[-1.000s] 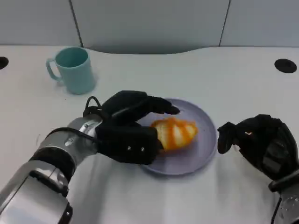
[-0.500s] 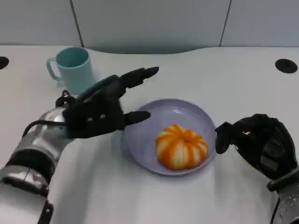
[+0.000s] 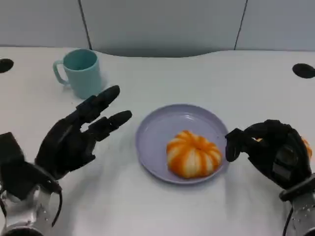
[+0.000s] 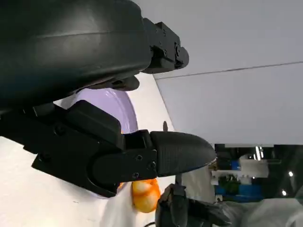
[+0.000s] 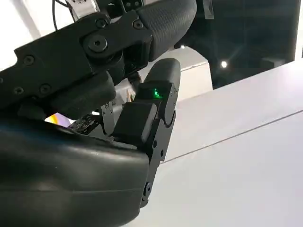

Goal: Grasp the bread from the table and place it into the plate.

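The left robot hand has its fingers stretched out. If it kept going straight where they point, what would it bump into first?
Probably nothing soon. The left robot hand points up and to the right, through the bare gap between the teal mug and the purple plate. Depth is hard to judge, so it might skim the plate's rim.

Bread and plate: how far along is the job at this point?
Done: the bread lies inside the purple plate, so the placement looks complete. In hand: nothing; the left hand hovers open beside the plate, fingers spread and holding nothing. The right hand sits by the plate's other side with its fingers curled in; whether it holds anything is unclear. Left: probably only bringing the arms to rest.
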